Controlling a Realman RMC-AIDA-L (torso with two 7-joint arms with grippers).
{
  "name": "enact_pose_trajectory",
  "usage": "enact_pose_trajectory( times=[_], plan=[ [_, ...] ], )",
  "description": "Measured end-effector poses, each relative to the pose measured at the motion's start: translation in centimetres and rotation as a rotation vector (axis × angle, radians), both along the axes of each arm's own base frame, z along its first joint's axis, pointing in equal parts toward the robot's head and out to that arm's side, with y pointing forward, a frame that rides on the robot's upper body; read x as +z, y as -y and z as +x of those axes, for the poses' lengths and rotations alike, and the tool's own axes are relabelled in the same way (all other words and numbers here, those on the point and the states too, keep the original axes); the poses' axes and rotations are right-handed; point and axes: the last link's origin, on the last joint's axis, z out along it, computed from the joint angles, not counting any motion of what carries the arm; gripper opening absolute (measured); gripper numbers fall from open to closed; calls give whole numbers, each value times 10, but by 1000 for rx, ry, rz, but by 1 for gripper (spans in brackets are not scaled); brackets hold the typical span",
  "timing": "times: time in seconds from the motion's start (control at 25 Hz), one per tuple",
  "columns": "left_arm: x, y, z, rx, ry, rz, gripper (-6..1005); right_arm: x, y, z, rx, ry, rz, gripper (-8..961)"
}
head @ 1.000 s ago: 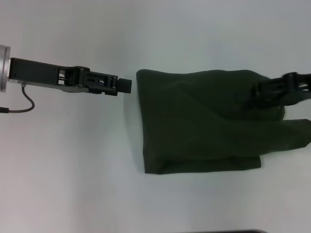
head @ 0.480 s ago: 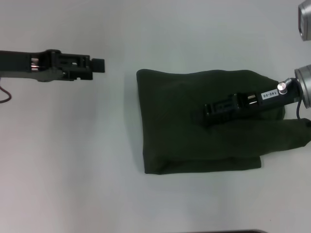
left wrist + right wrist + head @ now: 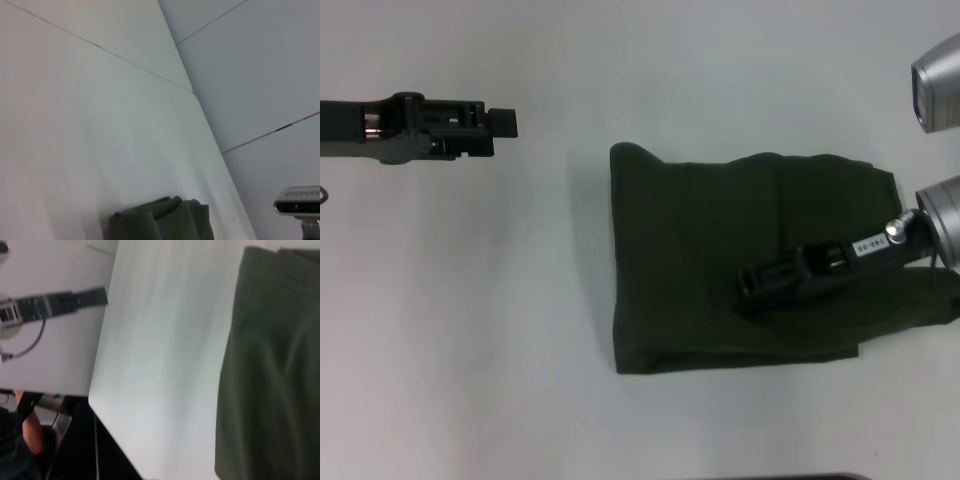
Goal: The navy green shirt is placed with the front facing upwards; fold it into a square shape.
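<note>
Head view: the navy green shirt (image 3: 740, 265) lies right of centre on the white table (image 3: 470, 320) as a folded, roughly rectangular bundle, plain dark green with no lettering showing. The right gripper (image 3: 752, 289) sits low over the cloth in the lower right part of the bundle, its arm running off the right edge. Half a second ago it was a little higher in the frame, and a second ago it was only at the shirt's right edge, so it has come in across the fabric. The shirt's upper edge has shifted too: it now dips just right of the top left corner and a fold line runs down the middle. I judge the fold is nearly done and this arm is pressing or smoothing it. Its jaws are dark against dark cloth; I cannot tell whether they are parted or closed. The left gripper (image 3: 503, 122) is in the upper left, well apart from the shirt, having drawn back from its left edge. It holds nothing, though how far apart its fingers stand is not clear.

Left wrist view: mostly bare table and wall panels; a rumpled part of the shirt (image 3: 160, 220) shows at the bottom edge, cut off. No fingers appear.

Right wrist view: the shirt (image 3: 270, 370) fills the right side, blurred, its edge against the table. The left gripper (image 3: 97, 295) shows far off at upper left.
</note>
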Motion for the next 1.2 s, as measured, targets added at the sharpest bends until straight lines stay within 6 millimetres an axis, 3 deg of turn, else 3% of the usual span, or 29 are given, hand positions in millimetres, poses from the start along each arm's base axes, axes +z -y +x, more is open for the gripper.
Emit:
enact_pose_trajectory(
  times=[0.16,0.2,0.24,0.56,0.88,1.2],
  plan=[
    [0,-2,1,2,-2,2,691,17,0,6,-6,-9,8,834],
    [-1,-2,2,1,-1,1,691,33,-3,8,-14,-36,47,834],
    [-1,-2,2,1,0,0,691,33,-3,8,-14,-36,47,834],
    [-9,-1,7,-18,-13,-33,690,91,-12,31,-67,-38,217,833],
    [-31,2,9,-18,-141,-158,690,115,4,62,-171,-6,289,833],
    [-78,5,17,-24,-238,-238,691,117,6,64,-173,-11,298,833]
  ],
)
